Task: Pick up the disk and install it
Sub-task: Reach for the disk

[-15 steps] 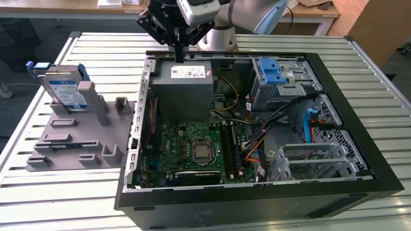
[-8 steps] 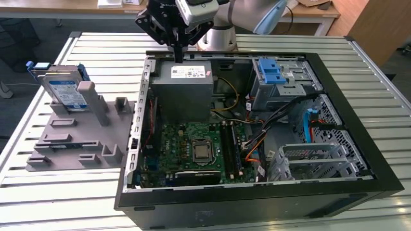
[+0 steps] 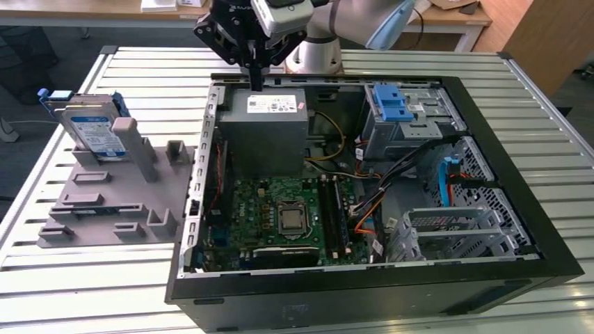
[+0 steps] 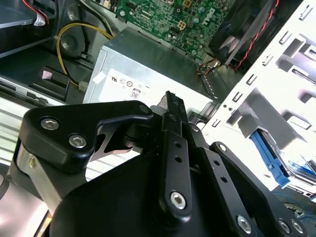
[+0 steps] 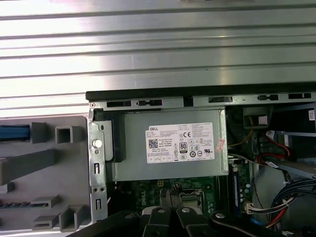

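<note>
Hand (image 3: 253, 82) near power supply (image 3: 264, 125), disk (image 3: 94, 133) well apart

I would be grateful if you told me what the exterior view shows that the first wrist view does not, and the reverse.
Exterior view: the disk with its label, upright on the fixture plate, and the blue drive bay inside the computer case. First wrist view: the power supply with its white sticker seen head-on. Both: the gripper, shut and empty, by the power supply, plus the fixture plate and case.
</note>
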